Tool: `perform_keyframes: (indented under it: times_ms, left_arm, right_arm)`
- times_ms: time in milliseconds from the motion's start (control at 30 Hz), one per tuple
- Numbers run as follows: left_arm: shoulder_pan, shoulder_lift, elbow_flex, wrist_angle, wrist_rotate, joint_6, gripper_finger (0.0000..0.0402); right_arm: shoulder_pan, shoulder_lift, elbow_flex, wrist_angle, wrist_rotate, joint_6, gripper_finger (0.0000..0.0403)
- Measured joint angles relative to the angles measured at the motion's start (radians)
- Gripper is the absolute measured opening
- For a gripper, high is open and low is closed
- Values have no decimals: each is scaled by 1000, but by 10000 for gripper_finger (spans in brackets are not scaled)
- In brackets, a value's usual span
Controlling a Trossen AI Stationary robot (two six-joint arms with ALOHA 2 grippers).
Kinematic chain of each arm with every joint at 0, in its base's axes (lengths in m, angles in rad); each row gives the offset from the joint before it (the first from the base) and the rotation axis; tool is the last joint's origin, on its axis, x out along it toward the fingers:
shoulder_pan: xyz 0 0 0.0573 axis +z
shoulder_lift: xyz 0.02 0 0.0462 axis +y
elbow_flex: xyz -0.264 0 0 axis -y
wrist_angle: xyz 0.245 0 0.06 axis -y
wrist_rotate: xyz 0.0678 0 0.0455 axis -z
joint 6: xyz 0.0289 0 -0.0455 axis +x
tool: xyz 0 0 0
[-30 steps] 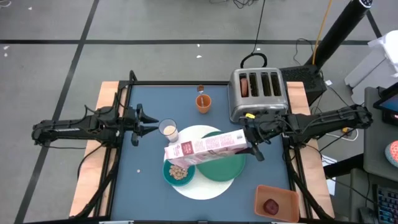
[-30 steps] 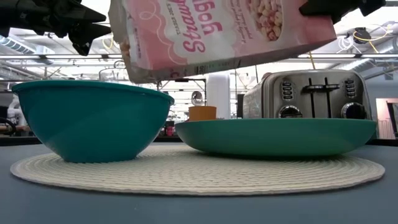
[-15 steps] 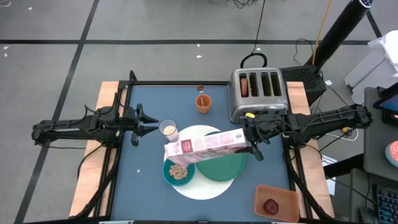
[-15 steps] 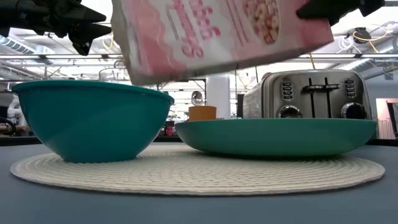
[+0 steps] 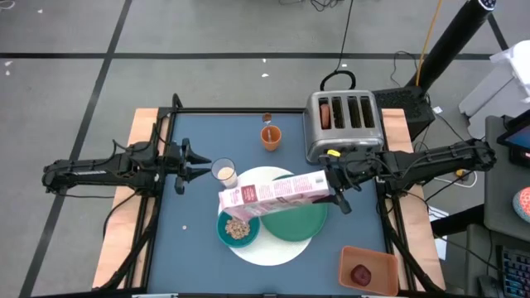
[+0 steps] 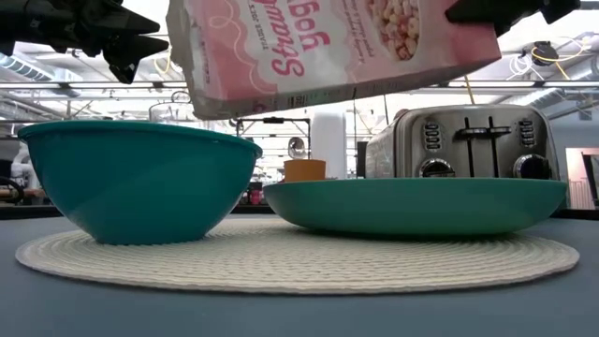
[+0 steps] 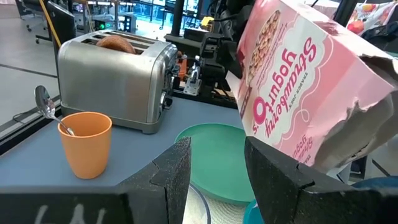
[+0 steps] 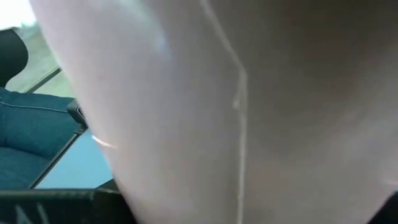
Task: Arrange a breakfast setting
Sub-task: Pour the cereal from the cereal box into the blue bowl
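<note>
My right gripper (image 5: 333, 189) is shut on a pink cereal box (image 5: 273, 194), which hangs above the green plate (image 5: 296, 219) and the teal bowl (image 5: 238, 230). The bowl has cereal in it. Plate and bowl rest on the round white mat (image 5: 277, 248). My left gripper (image 5: 201, 168) is open and empty at the table's left, just beside the milk glass (image 5: 224, 174). The orange cup (image 5: 271, 136) stands at the far side with the silver spoon (image 5: 267, 120) in it. The brown ring bread (image 5: 325, 112) sticks out of a toaster slot. The dark-red fruit (image 5: 361, 274) lies in the orange tray. My right gripper holds the cereal box by its closed end (image 5: 319, 187), coming level from the table's right side, along the box's length. The box is lifted clear and tilted, its torn open end (image 6: 201, 94) lowest, above the bowl's rim (image 6: 140, 131).
The silver toaster (image 5: 344, 122) stands at the far right, close behind my right arm. The orange tray (image 5: 368, 269) sits at the near right corner. Bare blue table (image 5: 186, 240) lies at the near left.
My right gripper has rocked the cereal box: it rolled a little about its length and then back, staying tilted over the bowl.
</note>
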Motion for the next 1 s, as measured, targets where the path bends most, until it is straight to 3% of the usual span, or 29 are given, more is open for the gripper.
perform_keyframes:
  times_ms: [467, 633, 833, 1000]
  left_arm:
    - [0, 0, 0, 0, 0, 0, 157]
    - [0, 0, 0, 0, 0, -4, 157]
    - [0, 0, 0, 0, 0, 1, 157]
    - [0, 0, 0, 0, 0, -3, 157]
  right_arm:
    - [0, 0, 1, -40, -1, 34, 213]
    - [0, -2, 2, 43, -3, 24, 213]
    - [0, 1, -1, -50, -2, 35, 213]
    - [0, -3, 3, 11, -3, 31, 213]
